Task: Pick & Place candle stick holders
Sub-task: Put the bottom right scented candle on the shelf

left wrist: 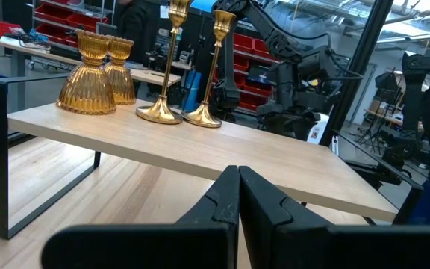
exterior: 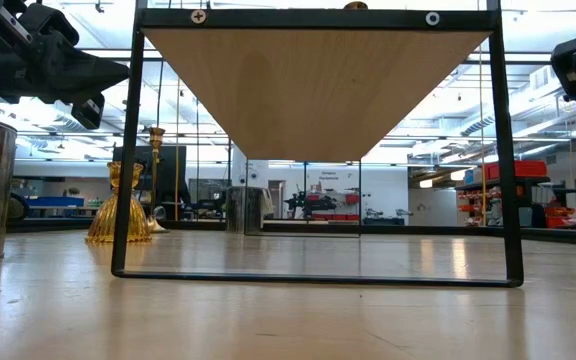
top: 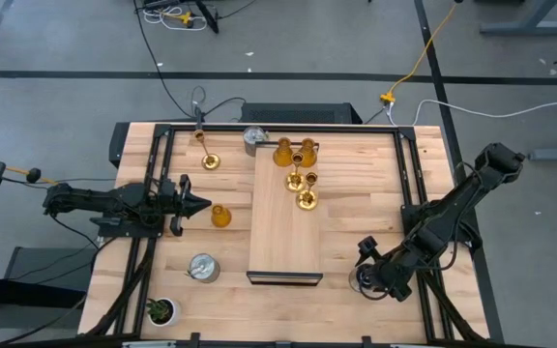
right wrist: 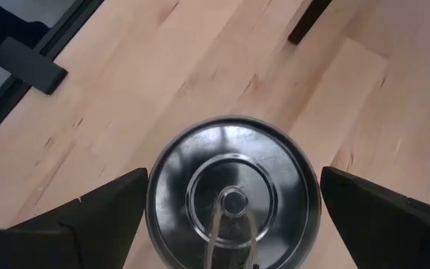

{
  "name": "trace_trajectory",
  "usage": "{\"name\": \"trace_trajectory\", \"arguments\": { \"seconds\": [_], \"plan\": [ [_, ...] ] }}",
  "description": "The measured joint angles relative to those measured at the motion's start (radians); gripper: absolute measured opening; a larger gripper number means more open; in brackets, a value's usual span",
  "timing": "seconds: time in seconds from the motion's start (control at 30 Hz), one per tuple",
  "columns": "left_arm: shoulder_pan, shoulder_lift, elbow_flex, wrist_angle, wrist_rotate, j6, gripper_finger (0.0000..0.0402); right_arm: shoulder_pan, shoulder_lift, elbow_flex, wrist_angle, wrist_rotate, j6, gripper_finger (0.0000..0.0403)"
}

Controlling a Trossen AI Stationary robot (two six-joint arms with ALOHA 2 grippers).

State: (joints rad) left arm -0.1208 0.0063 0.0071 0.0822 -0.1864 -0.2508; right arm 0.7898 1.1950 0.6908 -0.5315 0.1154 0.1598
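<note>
A raised wooden shelf [top: 283, 232] stands mid-table. On its far end stand two amber candle stick holders [top: 295, 152] and two gold ones [top: 302, 189]. On the table top stand a gold holder [top: 209, 160], a silver one [top: 255, 139], an amber one [top: 220, 216] and another silver one [top: 203, 268]. My right gripper [top: 367, 277] hangs open, pointing steeply down at a further silver holder [right wrist: 234, 198] on the table right of the shelf. Its fingers [right wrist: 103, 213] stand on either side of the holder. My left gripper [top: 198, 203] waits shut and level, left of the amber holder.
A tiny potted plant [top: 161, 310] sits at the near left corner. A black frame [top: 409, 184] runs along the table's edges. The shelf's black legs [exterior: 123, 160] stand on the table top, with open room under the shelf. Bare table lies right of the shelf.
</note>
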Motion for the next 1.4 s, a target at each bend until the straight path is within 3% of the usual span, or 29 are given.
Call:
{"name": "trace_trajectory", "arguments": {
  "seconds": [1.07,1.4],
  "plan": [
    [0.0,0.0,0.0,0.0,0.0,0.0,0.001,-0.001,0.0,-0.001,0.019,0.026,-0.011,0.04],
    [0.0,0.0,0.0,0.0,0.0,0.0,0.001,0.0,0.001,-0.068,0.038,0.023,0.005,0.04]
  ]
}}
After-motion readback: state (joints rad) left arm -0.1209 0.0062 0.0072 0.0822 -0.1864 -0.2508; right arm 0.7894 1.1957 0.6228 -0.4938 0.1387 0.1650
